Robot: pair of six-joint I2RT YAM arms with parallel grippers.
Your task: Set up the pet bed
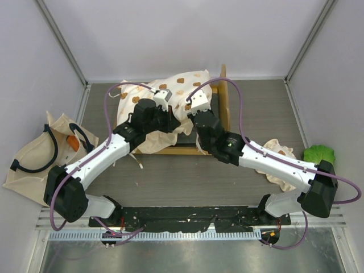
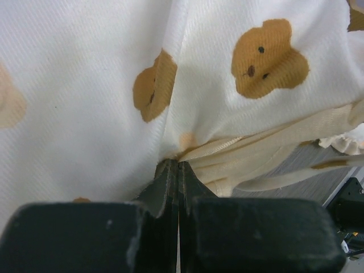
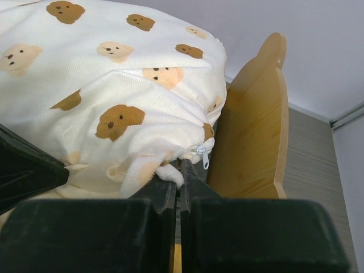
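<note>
Left end effector (image 2: 178,169): clamps cushion (image 2: 85,114) edge.
Right end effector (image 3: 179,173): clamps cushion, bed frame (image 3: 256,131) just right.
Remaining: I must seat bunched cushion.

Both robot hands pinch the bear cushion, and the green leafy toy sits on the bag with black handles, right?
Not quite. The green leafy toy isn't on the bag. It lies far off on the right side, with the bag on the left, as the top view shows. The left gripper and right gripper do both pinch the bear cushion.
</note>
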